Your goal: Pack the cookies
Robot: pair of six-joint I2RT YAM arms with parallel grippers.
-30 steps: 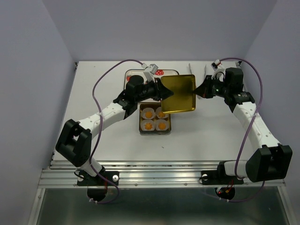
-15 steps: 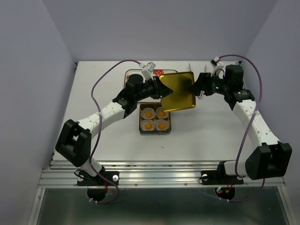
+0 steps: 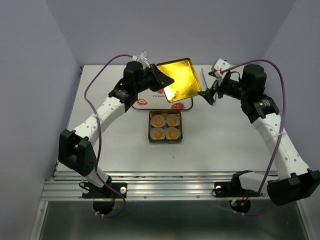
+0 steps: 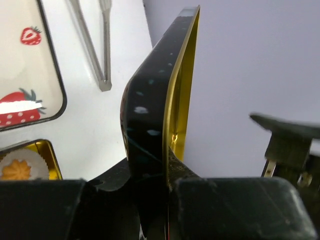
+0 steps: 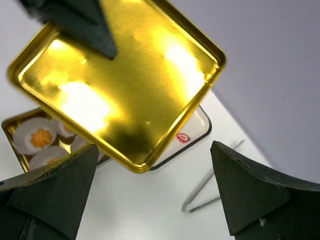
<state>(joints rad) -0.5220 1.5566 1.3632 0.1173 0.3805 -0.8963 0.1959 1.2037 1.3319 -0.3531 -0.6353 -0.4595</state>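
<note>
Table's (image 3: pixel 225 140) card (image 3: pixel 145 100) lies half behind lid (image 3: pixel 179 80), cookies (image 3: pixel 158 121) visible.

Lab robot booth: plain walls (image 3: pixel 165 30), white table (image 3: pixel 220 145), aluminium rail (image 3: pixel 165 187).

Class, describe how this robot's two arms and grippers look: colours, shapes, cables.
The left arm and right arm have white links with chunky black joints. A purple cable loops along each. The left gripper and right gripper carry black, pointed, wedge-shaped fingers.
</note>
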